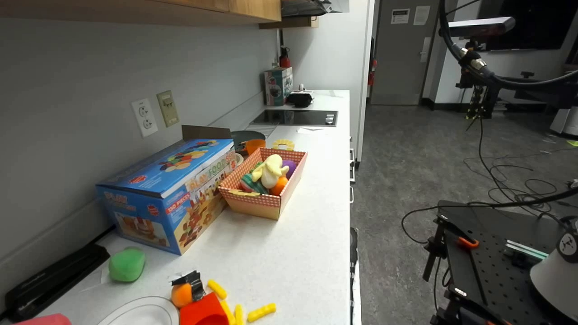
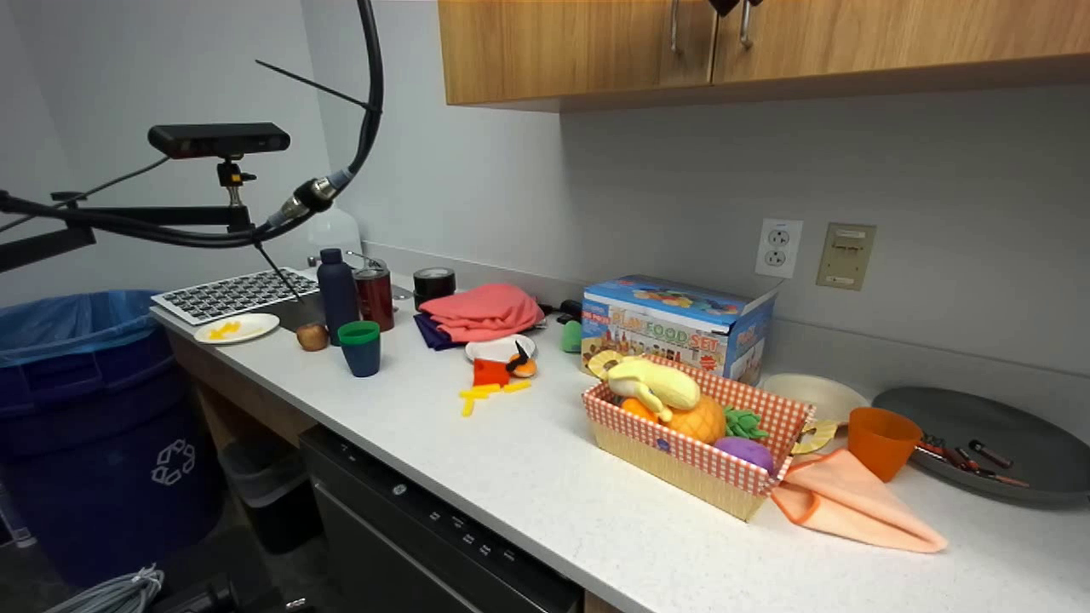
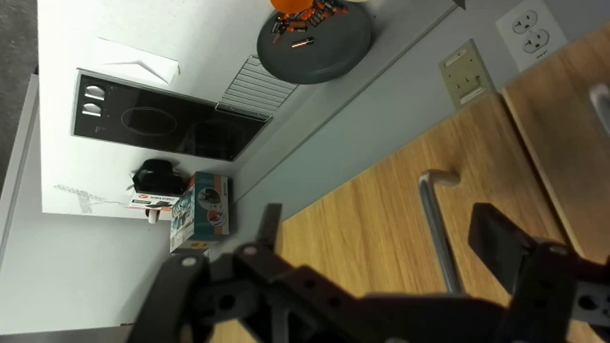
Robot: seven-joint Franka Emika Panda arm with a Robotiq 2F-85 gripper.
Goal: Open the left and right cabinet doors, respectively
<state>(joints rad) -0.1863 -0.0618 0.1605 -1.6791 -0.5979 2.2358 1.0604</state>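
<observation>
Two wooden cabinet doors hang above the counter in an exterior view: the left door [image 2: 579, 47] and the right door [image 2: 903, 38], meeting flush at a narrow seam. Each has a metal bar handle near that seam, the left handle [image 2: 674, 25] and the right handle [image 2: 746, 24]. In the wrist view my gripper [image 3: 376, 209] is open in front of the right door [image 3: 371, 205]. Its handle [image 3: 436, 224] lies between the fingers, closer to the one on the right, with no contact visible. The handle's lower part in that view is hidden behind the gripper. Part of the left door [image 3: 572, 143] shows at the edge.
Below the cabinet, the counter [image 2: 511, 477] carries a play food box [image 2: 673, 323], a fruit basket [image 2: 681, 460], an orange cup [image 2: 881, 438] and a dark pan [image 3: 319, 47]. A camera on a bracket [image 2: 220, 140] and a thick cable [image 2: 370, 102] hang nearby.
</observation>
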